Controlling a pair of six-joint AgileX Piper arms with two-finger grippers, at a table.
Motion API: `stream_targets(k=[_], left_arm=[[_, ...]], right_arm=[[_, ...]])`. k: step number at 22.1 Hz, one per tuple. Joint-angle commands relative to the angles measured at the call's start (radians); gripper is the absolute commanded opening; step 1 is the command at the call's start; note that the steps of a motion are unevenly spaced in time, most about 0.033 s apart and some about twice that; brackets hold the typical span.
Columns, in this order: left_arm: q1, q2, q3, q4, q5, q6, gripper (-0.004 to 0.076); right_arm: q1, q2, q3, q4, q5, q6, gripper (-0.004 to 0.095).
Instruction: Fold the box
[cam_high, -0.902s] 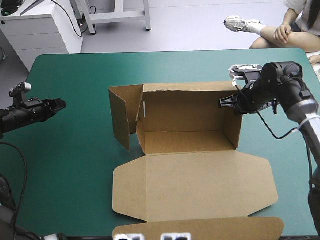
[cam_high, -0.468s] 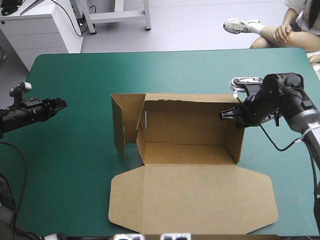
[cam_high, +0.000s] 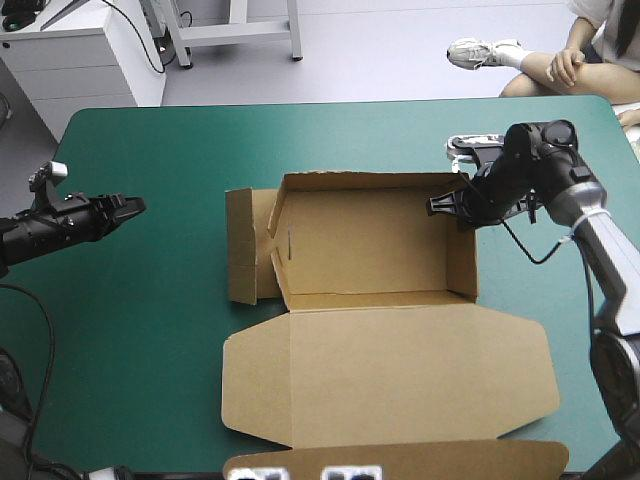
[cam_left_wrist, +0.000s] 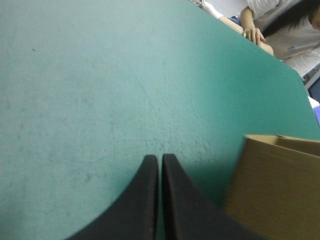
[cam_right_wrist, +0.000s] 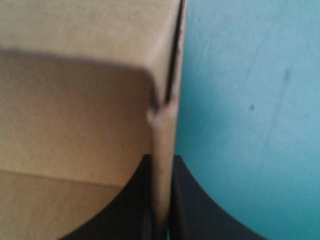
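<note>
at right wall of box (cam_high: 370, 245), right claw (cam_high: 443, 204) pinches it; left claw (cam_high: 134, 205) clenched, well apart over teal-green cover (cam_high: 150, 310)

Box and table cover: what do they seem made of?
The box looks like brown board, matt, perhaps corrugated: crisp fold creases, thin raw edges. The teal-green cover looks matt and faintly scuffed, a mat or cloth; I cannot tell which.
</note>
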Motion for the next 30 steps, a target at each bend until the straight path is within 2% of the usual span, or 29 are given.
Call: stream_targets(k=[1, 11, 15, 18, 20, 21, 23, 24, 26, 30], left_arm=[[-0.001, -0.036, -0.024, -0.073, 0.082, 0.003, 0.0008], [-0.001, -0.036, -0.024, -0.077, 0.104, 0.003, 0.0008], [-0.001, -0.036, -0.024, -0.077, 0.118, 0.003, 0.0008], [-0.001, -0.036, -0.024, -0.077, 0.135, 0.003, 0.0008], [-0.001, -0.036, -0.024, -0.077, 0.137, 0.003, 0.0008], [-0.001, -0.036, -0.024, -0.077, 0.137, 0.003, 0.0008], [-0.001, -0.036, -0.024, -0.077, 0.138, 0.003, 0.0008], [-0.001, -0.036, -0.024, -0.077, 0.138, 0.001, 0.0008], [-0.001, -0.036, -0.024, -0.077, 0.144, -0.001, 0.0008], [-0.001, -0.036, -0.024, -0.077, 0.153, -0.001, 0.0008]], right_arm=[[0.001, 0.066, -0.070, 0.014, 0.011, -0.010, -0.0014], [0.001, 0.190, -0.225, 0.016, -0.040, 0.000, -0.0012], [-0.001, 0.203, -0.304, 0.021, 0.026, -0.024, -0.0009], [-0.003, 0.203, -0.354, 0.018, 0.056, -0.033, 0.0124], [-0.003, 0.203, -0.368, 0.034, 0.056, -0.033, 0.0314], [-0.003, 0.203, -0.370, 0.036, 0.056, -0.033, 0.0450], [-0.003, 0.203, -0.370, 0.034, 0.056, -0.033, 0.0597], [-0.003, 0.203, -0.370, 0.032, 0.056, -0.031, 0.0638], [-0.003, 0.197, -0.382, 0.003, 0.056, 0.033, 0.0631], [-0.003, 0.152, -0.376, 0.036, 0.058, 0.047, 0.0631]])
